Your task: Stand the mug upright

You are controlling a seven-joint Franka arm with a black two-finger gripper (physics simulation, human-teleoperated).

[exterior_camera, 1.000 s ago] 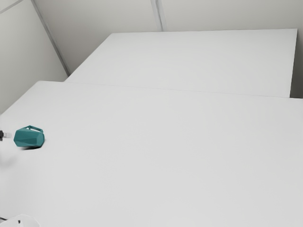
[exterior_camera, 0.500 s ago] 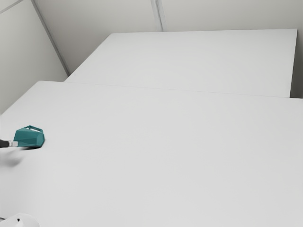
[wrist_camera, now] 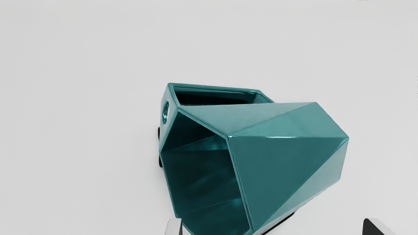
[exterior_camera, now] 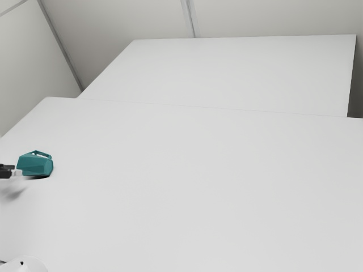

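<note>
White table (exterior_camera: 198,187), second white surface (exterior_camera: 238,73) beyond it, pale walls (exterior_camera: 136,17) at the far side. Teal mug (exterior_camera: 35,165) lies on its side at the exterior view's left, handle toward the far side. Gripper (exterior_camera: 17,173) is wide open, holding nothing, tips by the mug's left end; can't tell if they touch it. Vs a second ago: gripper is further right and nearer the camera, mug hasn't moved.
</note>
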